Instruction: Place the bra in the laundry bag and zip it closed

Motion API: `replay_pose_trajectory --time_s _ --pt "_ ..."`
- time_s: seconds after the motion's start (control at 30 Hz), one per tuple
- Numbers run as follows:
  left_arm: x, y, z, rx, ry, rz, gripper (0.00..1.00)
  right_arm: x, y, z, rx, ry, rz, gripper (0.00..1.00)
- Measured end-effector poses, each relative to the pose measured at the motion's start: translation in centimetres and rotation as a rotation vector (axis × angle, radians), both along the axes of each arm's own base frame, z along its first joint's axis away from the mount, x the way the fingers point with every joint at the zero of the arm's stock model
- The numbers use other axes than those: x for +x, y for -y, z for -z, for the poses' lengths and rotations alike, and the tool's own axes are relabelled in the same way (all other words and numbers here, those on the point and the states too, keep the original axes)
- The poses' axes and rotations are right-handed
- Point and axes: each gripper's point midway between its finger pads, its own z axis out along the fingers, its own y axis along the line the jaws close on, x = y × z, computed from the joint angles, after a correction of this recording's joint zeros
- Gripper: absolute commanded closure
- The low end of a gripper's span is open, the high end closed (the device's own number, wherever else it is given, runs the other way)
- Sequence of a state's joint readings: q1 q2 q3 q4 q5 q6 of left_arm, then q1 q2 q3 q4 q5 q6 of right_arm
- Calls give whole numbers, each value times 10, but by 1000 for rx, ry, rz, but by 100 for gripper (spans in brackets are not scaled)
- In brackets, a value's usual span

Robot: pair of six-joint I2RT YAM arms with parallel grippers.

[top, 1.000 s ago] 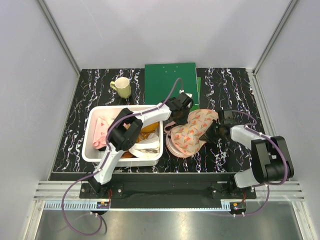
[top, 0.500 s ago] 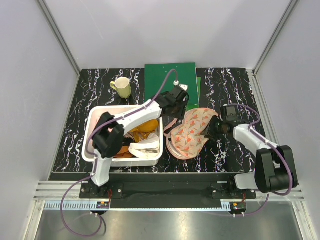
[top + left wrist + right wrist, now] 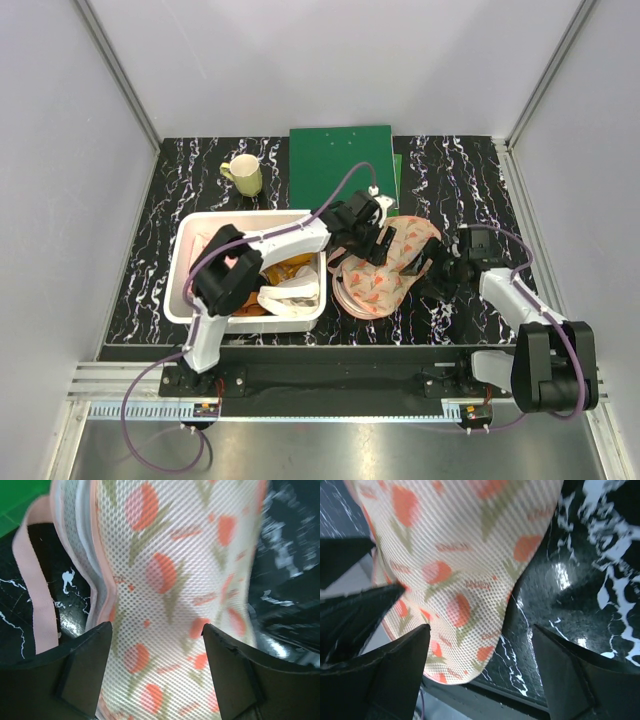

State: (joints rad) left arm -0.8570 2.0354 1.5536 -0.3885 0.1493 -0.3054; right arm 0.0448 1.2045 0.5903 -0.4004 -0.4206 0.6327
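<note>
Left claw [image 3: 373,240] now back over laundry bag [image 3: 385,282], bin [image 3: 250,318] alongside

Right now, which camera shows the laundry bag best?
Top external: it shows nearly the whole laundry bag lying beside the white bin. The left wrist shows only close-up mesh and the pink loop; the right wrist, just one printed edge.

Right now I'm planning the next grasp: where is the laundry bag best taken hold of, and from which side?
Probably the pink-edged rim on the left side of the laundry bag, with the left pincer coming from the left. There the flap edges lie layered and slightly parted beside the pink loop, offering a thin lip; the mesh middle is too broad to pinch.
</note>
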Motion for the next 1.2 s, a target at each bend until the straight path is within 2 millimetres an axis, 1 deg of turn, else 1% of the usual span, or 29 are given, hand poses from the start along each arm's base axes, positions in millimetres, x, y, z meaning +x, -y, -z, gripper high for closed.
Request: replay_pose_trajectory --time_s 0.07,0.17,0.23,0.27,0.37,0.43,0.5,0.53,0.6,0.63,0.7,0.9,1.03,1.13,1.17,1.2 --pt "-1 -5 17 44 -5 18 22 -11 -5 9 39 -27 -12 5" --pt "1 -12 36 95 -6 21 22 -25 -15 20 109 -50 -35 4" --pt "2 -15 46 114 -16 18 25 -30 -22 22 163 -58 -44 4" --pt "4 -15 47 112 -16 14 27 -29 -25 21 188 -52 -49 5" --pt "11 -18 47 93 -30 -8 32 -25 -33 19 248 -26 -61 5" --pt "18 -22 47 79 -35 -28 40 -24 -37 18 279 -5 -66 6" --pt "24 -25 48 62 -42 -47 50 -22 -38 18 295 7 -63 7" --pt "26 -26 49 51 -43 -54 59 -21 -39 17 301 11 -61 7" --pt "28 -27 48 26 -44 -65 64 -17 -40 17 310 22 -58 8" --pt "27 -26 46 11 -44 -64 69 -15 -40 17 316 26 -53 8" --pt "25 -26 43 -16 -44 -64 72 -10 -41 17 332 35 -47 9" --pt "21 -21 37 -71 -51 -50 74 4 -46 18 388 55 -25 15" --pt "19 -18 35 -85 -61 -44 75 10 -48 20 411 66 -20 19" --pt "17 -16 34 -96 -69 -35 76 12 -49 22 423 78 -20 27" --pt "17 -16 34 -99 -72 -33 76 12 -49 23 425 81 -18 33" --pt "16 -15 33 -102 -74 -29 76 12 -50 24 427 84 -17 37"
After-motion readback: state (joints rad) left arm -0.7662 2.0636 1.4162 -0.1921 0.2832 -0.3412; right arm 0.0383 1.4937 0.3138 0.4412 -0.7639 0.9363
